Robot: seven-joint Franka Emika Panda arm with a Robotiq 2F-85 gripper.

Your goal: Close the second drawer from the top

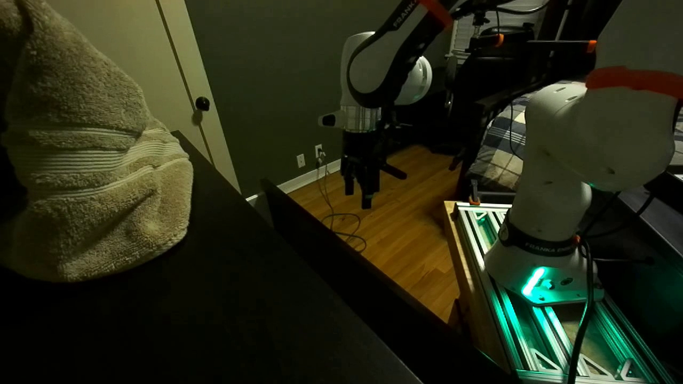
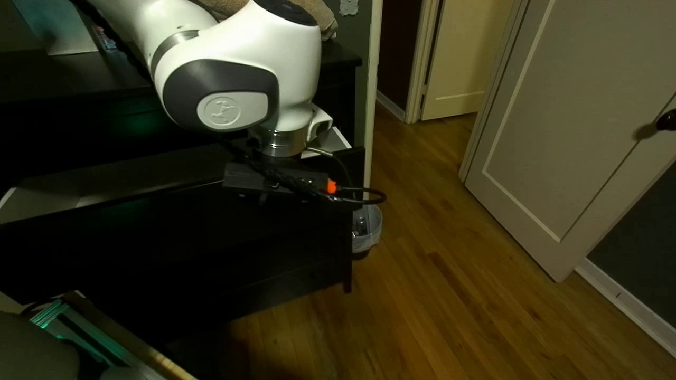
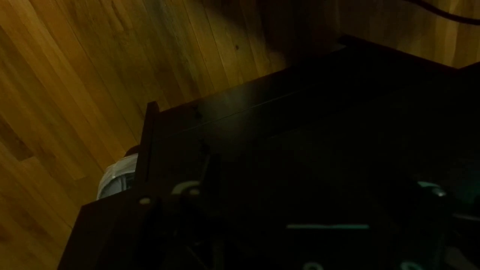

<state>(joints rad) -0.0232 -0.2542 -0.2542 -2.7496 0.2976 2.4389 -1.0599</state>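
Observation:
A dark dresser has a drawer pulled out below its top drawer row. The drawer's dark front stands away from the dresser body. Its pale inner side shows in an exterior view. My gripper points down on the outer side of that drawer front, and no contact with it shows. In the wrist view the dark fingers stand wide apart with nothing seen between them. The drawer front's corner shows at the lower left there. In an exterior view the fingertips are lost against the black drawer front.
A beige towel lies on the dresser top. The robot base stands on a metal-framed bench facing the dresser. A lined bin stands beside the dresser. A cable lies on the wood floor.

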